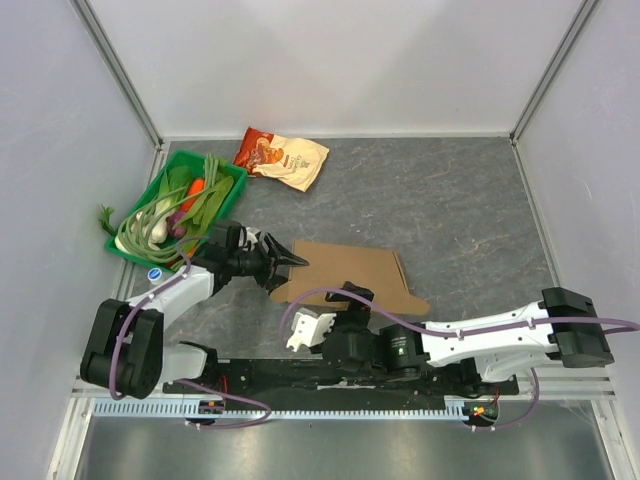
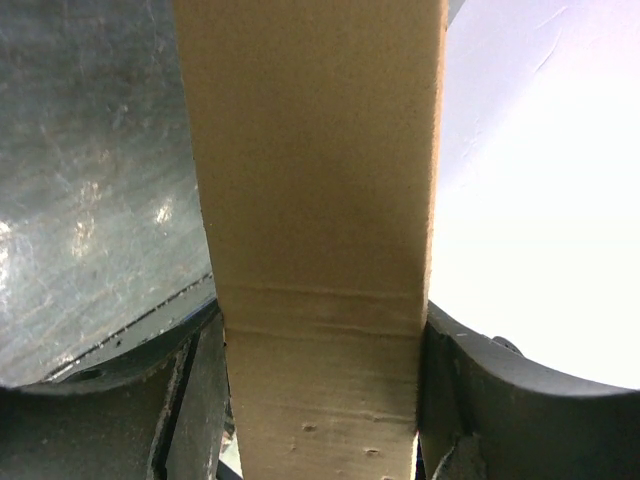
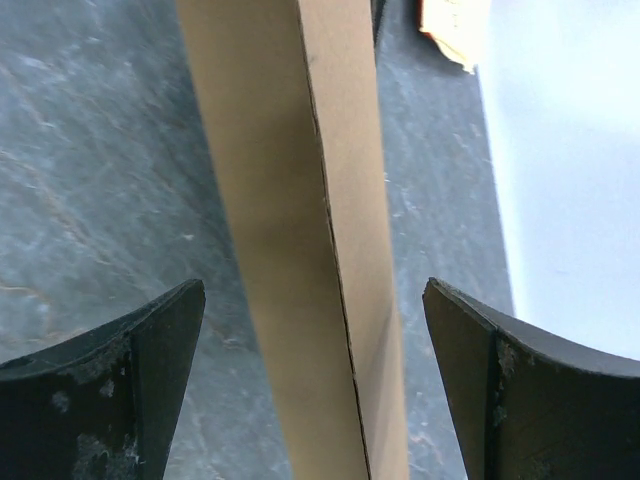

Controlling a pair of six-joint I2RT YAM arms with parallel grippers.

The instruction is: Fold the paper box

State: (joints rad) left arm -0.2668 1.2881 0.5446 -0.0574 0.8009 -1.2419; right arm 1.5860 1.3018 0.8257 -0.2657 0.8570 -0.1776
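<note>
Lettering on the cream-and-red snack bag (image 1: pixel 282 158) is too small to read, and the paper box (image 1: pixel 350 272) is plain brown cardboard with no print at all. One box shows, partly folded and held up above the middle of the worktop (image 1: pixel 450 220), closer to its near edge. Its long axis runs left to right across the worktop, and a pointed tab reaches toward the near right. One snack bag lies at the far edge, left of centre, and one green basket (image 1: pixel 232 200) sits by the left edge, holding long green stalks and an orange vegetable. Two arms work the box. The left tool (image 1: pixel 290 260) meets the box's left end; from its wrist, a strip of the cardboard (image 2: pixel 315 200) fills the whole gap between the fingers (image 2: pixel 460 390), both sides touching, so this tool pinches the box across that strip. The right tool (image 1: pixel 352 298) sits at the box's near edge. From its wrist, the tool (image 3: pixel 314 300) is spread wide, and a cardboard strip (image 3: pixel 290 200) runs up between the fingers (image 3: pixel 150 350) without touching either one; the snack bag (image 3: pixel 450 25) shows beyond it.
</note>
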